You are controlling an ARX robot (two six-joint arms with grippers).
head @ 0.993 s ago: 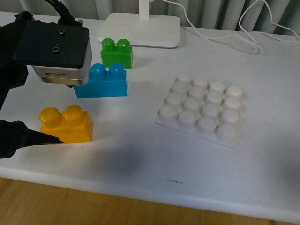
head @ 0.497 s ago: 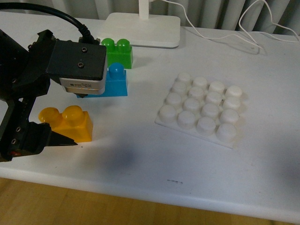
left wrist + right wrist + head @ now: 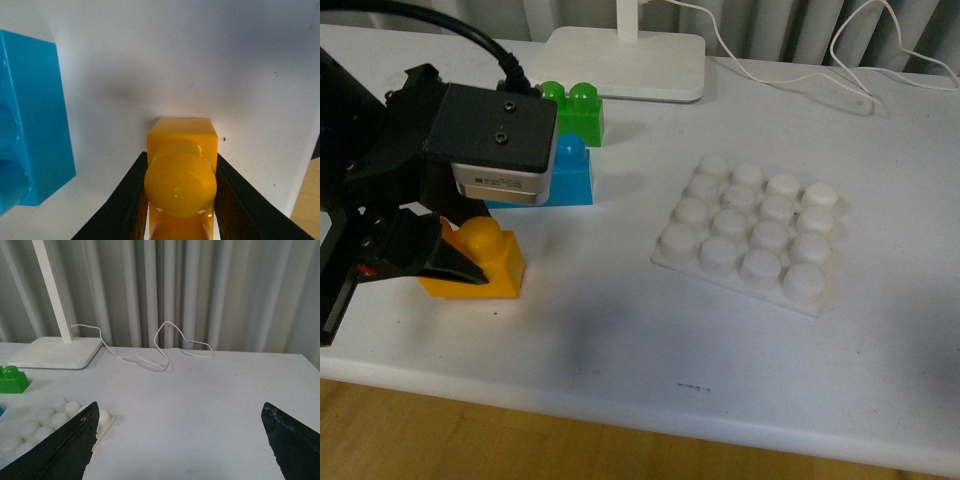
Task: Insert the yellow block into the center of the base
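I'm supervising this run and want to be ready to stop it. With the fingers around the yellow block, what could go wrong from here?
1. The left fingers flank only the near part of the yellow block. Its far end sticks out, so it may tilt when lifted.
2. The blue block sits close beside them and could get knocked.
3. Nothing visibly holds the base, which lies skewed, so pressing may slide it.
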